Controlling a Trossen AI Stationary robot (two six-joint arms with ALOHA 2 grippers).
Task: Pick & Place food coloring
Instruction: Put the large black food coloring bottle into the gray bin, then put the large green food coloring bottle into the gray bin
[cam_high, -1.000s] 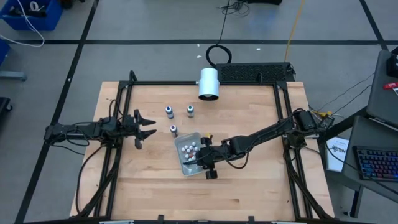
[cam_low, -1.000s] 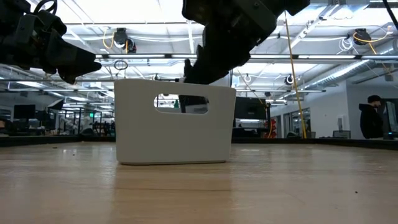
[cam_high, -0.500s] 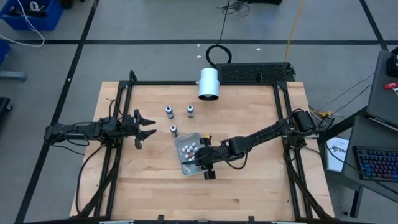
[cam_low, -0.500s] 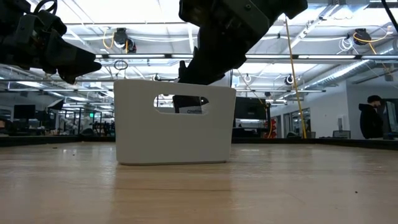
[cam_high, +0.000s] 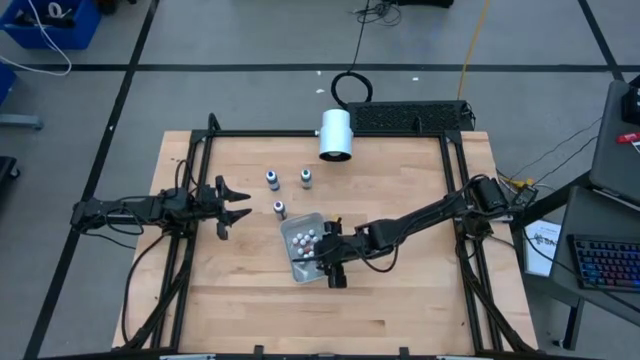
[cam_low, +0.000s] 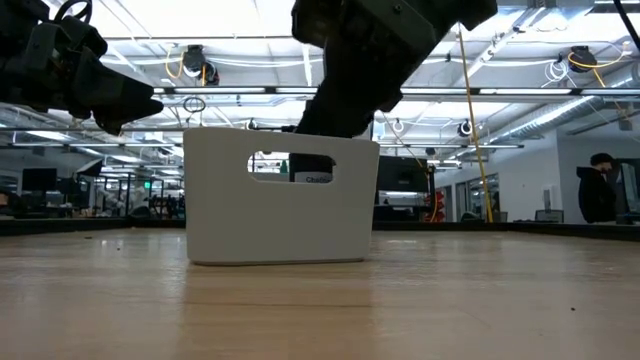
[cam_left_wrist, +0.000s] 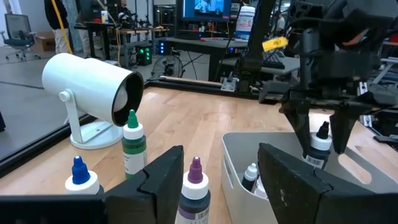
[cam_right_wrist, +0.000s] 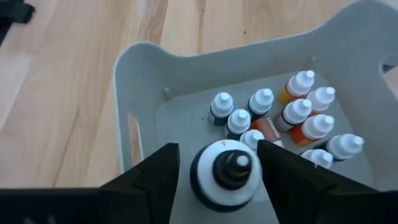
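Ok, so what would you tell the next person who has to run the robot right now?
Left gripper: jaws open, empty, at the table's left side.
Right gripper: low in the white bin, around a black-capped bottle.
The blue bottle, green bottle and purple bottle stand on the table outside the bin.
Done: several bottles binned.
Left: those three.

A label on the bottle (cam_low: 312, 176) seen through the bin's (cam_low: 280, 205) handle slot started "Ch" but the rest was too small to make out, labels on the purple-capped bottle (cam_left_wrist: 194, 198) and green-capped bottle (cam_left_wrist: 133, 147) were illegible
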